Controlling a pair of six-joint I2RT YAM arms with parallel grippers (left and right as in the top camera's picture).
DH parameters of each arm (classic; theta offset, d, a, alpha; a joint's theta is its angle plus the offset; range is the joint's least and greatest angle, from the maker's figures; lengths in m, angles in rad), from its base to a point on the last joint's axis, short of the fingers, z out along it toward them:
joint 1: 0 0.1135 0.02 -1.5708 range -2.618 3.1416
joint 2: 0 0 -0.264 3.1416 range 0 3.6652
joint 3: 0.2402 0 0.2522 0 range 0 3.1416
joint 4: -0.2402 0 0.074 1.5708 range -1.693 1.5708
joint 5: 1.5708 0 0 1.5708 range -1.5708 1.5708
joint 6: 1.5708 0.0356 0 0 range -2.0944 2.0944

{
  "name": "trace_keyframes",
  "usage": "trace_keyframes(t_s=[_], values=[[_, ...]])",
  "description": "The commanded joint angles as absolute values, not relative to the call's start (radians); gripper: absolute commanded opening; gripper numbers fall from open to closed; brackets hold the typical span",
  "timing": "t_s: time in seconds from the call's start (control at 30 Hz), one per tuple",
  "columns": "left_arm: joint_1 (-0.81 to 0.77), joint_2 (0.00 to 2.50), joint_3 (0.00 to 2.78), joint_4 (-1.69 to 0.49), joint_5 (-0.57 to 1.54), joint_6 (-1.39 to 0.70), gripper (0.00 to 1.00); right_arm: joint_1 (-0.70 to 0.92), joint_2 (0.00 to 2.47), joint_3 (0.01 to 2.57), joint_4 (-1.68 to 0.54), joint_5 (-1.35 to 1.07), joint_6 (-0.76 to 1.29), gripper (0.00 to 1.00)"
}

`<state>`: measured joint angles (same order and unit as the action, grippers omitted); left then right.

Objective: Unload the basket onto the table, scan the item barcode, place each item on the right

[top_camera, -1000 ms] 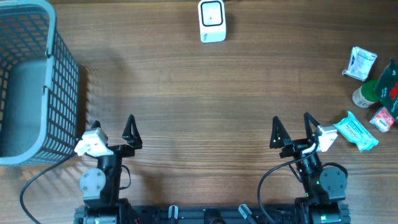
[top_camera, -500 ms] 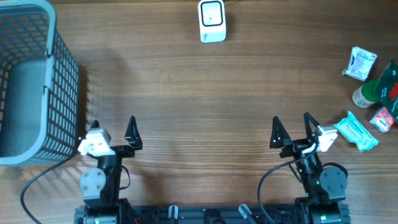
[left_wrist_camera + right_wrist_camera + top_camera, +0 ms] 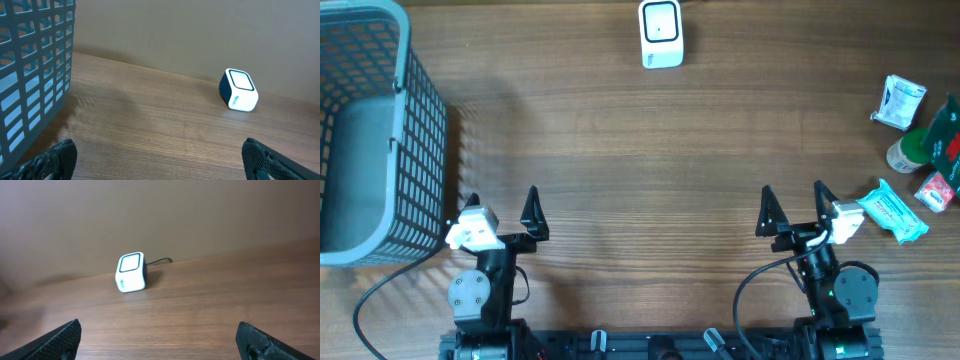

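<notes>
Left gripper (image 3: 501,203): fingers spread wide, holding nothing; low at near table edge, just beside grey mesh basket (image 3: 420,150). Right gripper (image 3: 792,195): likewise wide, empty; teal packet (image 3: 892,211) close at its right. Other items at right edge: white sachet (image 3: 901,101), green round item (image 3: 912,150), red pack (image 3: 935,189). White scanner (image 3: 661,33): far edge, centre, well apart from all items. Wooden table (image 3: 640,150).

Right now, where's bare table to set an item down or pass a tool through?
Bare: the wide wood middle, bordered by the basket on the left, the scanner at the far edge, and the left tool and right tool near. Crowded: right edge, where white packet, green container, red pack and teal pouch bunch.
</notes>
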<state>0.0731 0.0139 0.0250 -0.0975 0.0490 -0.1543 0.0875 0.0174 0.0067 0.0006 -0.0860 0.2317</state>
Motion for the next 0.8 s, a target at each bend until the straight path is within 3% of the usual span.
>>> trace_keyframes(t_s=[0.0,0.27,0.77], values=[[0.068,0.005,0.019,-0.101,0.035,-0.134,1.0,0.093,0.007,0.006,0.002,-0.076,-0.028,1.0],[0.068,0.005,0.019,-0.101,0.035,-0.134,1.0,0.093,0.007,0.006,0.002,-0.075,-0.182,1.0],[0.068,0.005,0.019,-0.101,0.036,-0.134,1.0,0.093,0.007,0.006,0.002,-0.075,-0.181,1.0]])
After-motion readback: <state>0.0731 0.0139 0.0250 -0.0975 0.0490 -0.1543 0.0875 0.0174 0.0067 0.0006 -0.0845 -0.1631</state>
